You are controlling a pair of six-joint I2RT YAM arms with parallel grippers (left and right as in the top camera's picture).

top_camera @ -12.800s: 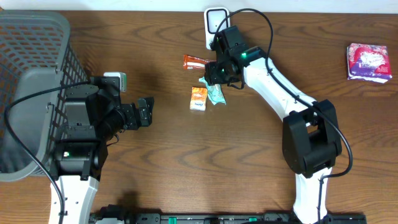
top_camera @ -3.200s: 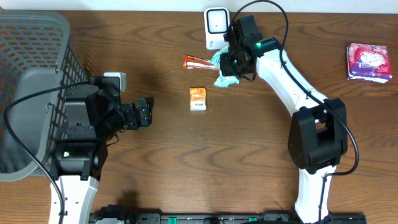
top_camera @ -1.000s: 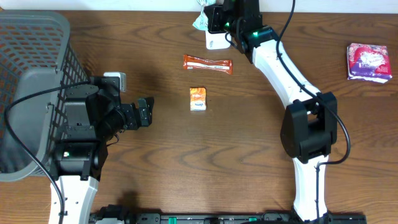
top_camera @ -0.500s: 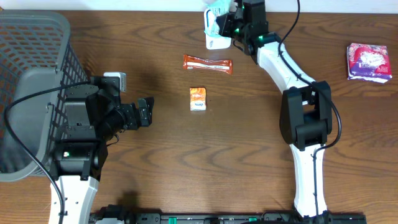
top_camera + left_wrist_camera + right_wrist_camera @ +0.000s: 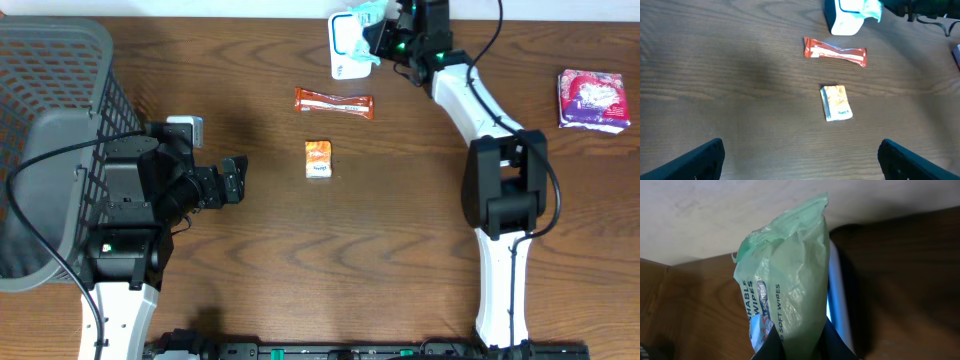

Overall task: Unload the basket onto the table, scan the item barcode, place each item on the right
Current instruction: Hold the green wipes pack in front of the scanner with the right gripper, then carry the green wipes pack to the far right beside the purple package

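While the left arm has not stirred, the overhead view shows the right gripper [image 5: 383, 28] now at the table's far edge, clenched on the green wipes pack [image 5: 367, 17]. A second ago the pack hung off the left side of the white scanner [image 5: 344, 47]; it now sits over the scanner's upper right corner, so it has swept across the face. That suggests the scan is under way, though no frame shows whether the barcode faces the scanner. The red snack bar [image 5: 333, 102] and the small orange packet [image 5: 318, 159] lie where they were, well apart from the left gripper [image 5: 236, 176].

From the left wrist, the left gripper's fingers [image 5: 697, 159] stand wide apart and hold nothing. The bar and the packet lie on the wood ahead, and the pack shows just beside the top of the scanner.

Close up from the right wrist, the dark fingers [image 5: 771, 347] pinch the lower end of the pack. It stands nearly upright, printed side to the camera, with the scanner's glowing edge just behind it.
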